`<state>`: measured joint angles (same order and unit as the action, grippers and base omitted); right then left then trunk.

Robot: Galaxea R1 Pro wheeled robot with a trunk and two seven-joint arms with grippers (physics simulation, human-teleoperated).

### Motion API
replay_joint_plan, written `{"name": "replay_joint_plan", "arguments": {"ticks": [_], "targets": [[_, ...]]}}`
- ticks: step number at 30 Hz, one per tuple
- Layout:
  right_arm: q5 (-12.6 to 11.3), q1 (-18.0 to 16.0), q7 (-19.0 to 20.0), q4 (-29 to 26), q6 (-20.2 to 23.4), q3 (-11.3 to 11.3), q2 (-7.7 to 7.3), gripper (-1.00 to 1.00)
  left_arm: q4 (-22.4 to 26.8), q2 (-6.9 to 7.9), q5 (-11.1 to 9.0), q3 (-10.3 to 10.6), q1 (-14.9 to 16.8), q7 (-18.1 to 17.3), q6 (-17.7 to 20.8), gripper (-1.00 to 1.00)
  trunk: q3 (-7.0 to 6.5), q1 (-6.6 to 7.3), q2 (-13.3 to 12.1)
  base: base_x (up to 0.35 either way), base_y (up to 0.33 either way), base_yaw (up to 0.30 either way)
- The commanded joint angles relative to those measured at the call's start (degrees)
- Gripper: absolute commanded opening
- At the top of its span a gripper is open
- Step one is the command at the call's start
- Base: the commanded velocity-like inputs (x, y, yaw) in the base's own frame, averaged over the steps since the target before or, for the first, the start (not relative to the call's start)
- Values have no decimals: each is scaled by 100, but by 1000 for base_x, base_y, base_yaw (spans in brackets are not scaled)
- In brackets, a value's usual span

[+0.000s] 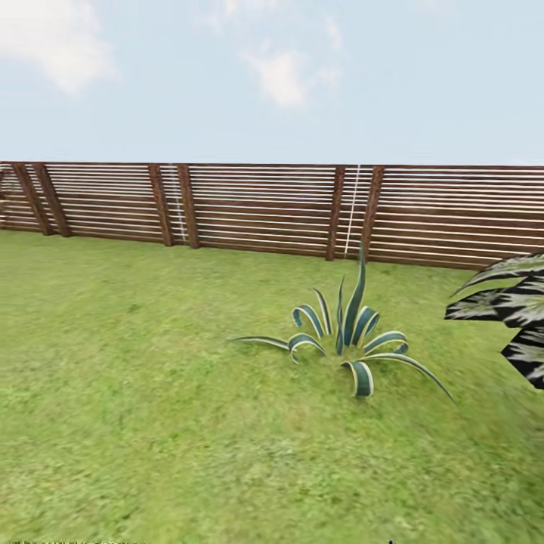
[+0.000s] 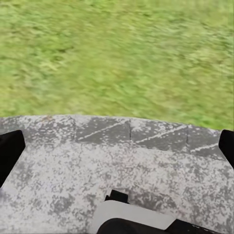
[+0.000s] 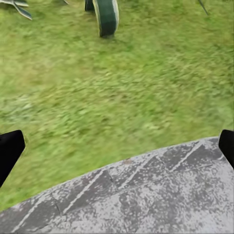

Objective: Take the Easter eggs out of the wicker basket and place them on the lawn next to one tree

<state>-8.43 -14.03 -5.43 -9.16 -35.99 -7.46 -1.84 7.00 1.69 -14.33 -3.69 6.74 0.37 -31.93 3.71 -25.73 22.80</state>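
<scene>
robot in transit: lawn (image 1: 136, 393) ahead, striped spiky plant (image 1: 347, 332) mid-right, fence (image 1: 264, 208) far. left gripper (image 2: 117, 146) and right gripper (image 3: 117, 148) fingers spread wide, holding nothing. basket, eggs not located yet.

We see our left gripper (image 2: 117, 151) from its wrist camera: two black fingertips (image 2: 9, 148) sit at opposite edges of the frame, spread wide with nothing between them. Our right gripper (image 3: 117, 148) looks the same, its dark fingertips (image 3: 9, 148) parted wide and holding nothing
</scene>
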Motion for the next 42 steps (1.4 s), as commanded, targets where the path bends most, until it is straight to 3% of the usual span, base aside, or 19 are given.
{"name": "replay_joint_plan", "arguments": {"ticks": [1,15,35,42], "targets": [[-36,-4,9,1,-22,4,0,100,-6,-2,33,-35,5,3,-15,100,14,-5,11,199,266,277],[-30,-4,12,1,-22,8,-2,100,-6,-2,35,-35,6,-2,-15,100,31,-5,11,253,223,277],[-36,-4,11,1,-43,0,-9,100,-6,-2,36,-35,7,-2,-7,100,-17,-5,11,328,10,260],[-35,-4,7,101,-390,2,-9,100,-6,-2,37,-35,5,-2,-6,100,-54,-5,11,329,0,233]]}}
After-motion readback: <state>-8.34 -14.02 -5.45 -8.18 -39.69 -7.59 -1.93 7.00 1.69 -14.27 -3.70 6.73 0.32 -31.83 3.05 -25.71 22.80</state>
